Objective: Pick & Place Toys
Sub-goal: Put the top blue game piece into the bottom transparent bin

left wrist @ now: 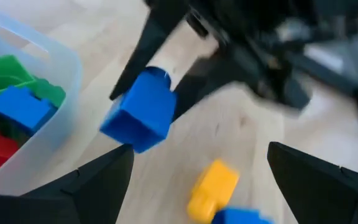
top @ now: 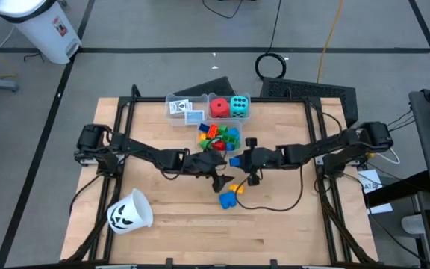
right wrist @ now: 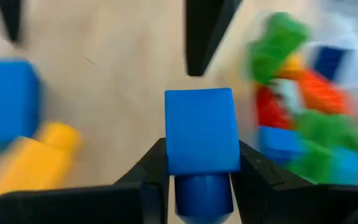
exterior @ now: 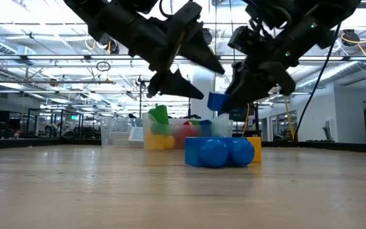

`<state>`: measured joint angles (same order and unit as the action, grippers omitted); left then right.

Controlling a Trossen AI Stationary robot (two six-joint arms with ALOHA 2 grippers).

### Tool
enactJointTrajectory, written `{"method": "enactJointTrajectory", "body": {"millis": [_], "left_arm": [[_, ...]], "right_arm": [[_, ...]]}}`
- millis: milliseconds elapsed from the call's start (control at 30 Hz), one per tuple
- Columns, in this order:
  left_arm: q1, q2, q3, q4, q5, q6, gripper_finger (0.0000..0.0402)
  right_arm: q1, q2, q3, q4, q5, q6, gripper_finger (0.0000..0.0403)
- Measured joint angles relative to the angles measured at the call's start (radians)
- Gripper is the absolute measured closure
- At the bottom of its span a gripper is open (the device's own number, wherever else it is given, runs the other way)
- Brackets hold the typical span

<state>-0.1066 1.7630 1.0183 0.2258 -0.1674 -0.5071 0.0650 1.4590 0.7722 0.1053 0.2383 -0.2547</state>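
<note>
A small blue block [right wrist: 202, 127] hangs above the table's middle, with my right gripper [right wrist: 202, 149] shut on it. My left gripper [left wrist: 201, 152] stands open just beside it, on its left, its fingers around nothing. Below them a bigger blue block [top: 228, 199] and a yellow block [top: 237, 188] lie on the wood, touching each other. Beyond the grippers, a clear bin [top: 219, 137] holds several green, red, orange and blue blocks. Farther back, one bin holds white cards [top: 185, 108], and another a red die [top: 219, 107] and a cyan die [top: 240, 107]. My right gripper pinches the small blue block between its two fingers [right wrist: 151, 174], on two opposite sides at the end with the round stud [right wrist: 204, 193]. The fingers slant down from the table's right. The block is lifted clear of the table, its far end sticking out past the fingertips.
A white cup with a black pumpkin face [top: 129, 211] lies on its side at the near left. A black cable [top: 275, 202] loops over the wood on the near right. The wood between the cup and the two loose blocks is bare.
</note>
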Motion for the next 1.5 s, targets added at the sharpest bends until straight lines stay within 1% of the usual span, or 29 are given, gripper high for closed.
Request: {"method": "enactJointTrajectory", "body": {"millis": [67, 167, 267, 500, 633, 700, 833, 933, 1067, 1133, 1200, 1267, 1367, 1500], "left_arm": [[0.01, 0.0, 0.0, 0.04, -0.002, -0.069, 0.0025], [0.021, 0.0, 0.0, 0.08, -0.023, -0.115, 0.0025], [0.031, 0.0, 0.0, 0.081, -0.048, -0.117, 0.0025], [0.051, 0.0, 0.0, 0.098, -0.045, -0.104, 0.0025], [0.054, 0.0, 0.0, 0.124, -0.014, -0.08, 0.0025], [0.056, 0.0, 0.0, 0.142, 0.007, -0.081, 0.0025], [0.055, 0.0, 0.0, 0.147, 0.01, -0.061, 0.0025], [0.057, 0.0, 0.0, 0.149, 0.008, -0.044, 0.0025], [0.067, -0.002, 0.0, 0.151, 0.007, -0.085, 0.0025], [0.073, -0.003, 0.001, 0.151, 0.02, -0.092, 0.0033], [0.076, -0.003, 0.001, 0.153, 0.031, -0.097, 0.0056], [0.08, -0.003, 0.001, 0.155, 0.035, -0.107, 0.0092], [0.092, -0.002, 0.001, 0.153, 0.043, -0.143, 0.0167], [0.107, -0.002, 0.0, 0.148, 0.043, -0.158, 0.0284]], "right_arm": [[0.026, 0.0, 0.0, 0.031, 0.095, -0.055, 0.0312], [0.056, -0.001, 0.0, 0.075, 0.155, -0.105, 0.0311], [0.075, 0.0, 0.0, 0.095, 0.169, -0.122, 0.0311], [0.092, -0.001, 0.0, 0.102, 0.239, -0.127, 0.0311], [0.094, -0.002, 0.0, 0.109, 0.281, -0.133, 0.031], [0.094, -0.002, 0.0, 0.135, 0.279, -0.133, 0.031], [0.094, -0.002, 0.0, 0.157, 0.284, -0.143, 0.031], [0.095, -0.002, 0.0, 0.161, 0.314, -0.149, 0.031], [0.097, -0.001, -0.001, 0.193, 0.335, -0.158, 0.031], [0.096, 0.0, -0.002, 0.206, 0.337, -0.162, 0.031], [0.097, 0.0, -0.002, 0.207, 0.337, -0.162, 0.0309], [0.097, 0.0, -0.002, 0.208, 0.334, -0.163, 0.0309], [0.097, 0.0, -0.002, 0.216, 0.334, -0.163, 0.0309], [0.097, -0.002, -0.001, 0.223, 0.337, -0.161, 0.0309]]}}
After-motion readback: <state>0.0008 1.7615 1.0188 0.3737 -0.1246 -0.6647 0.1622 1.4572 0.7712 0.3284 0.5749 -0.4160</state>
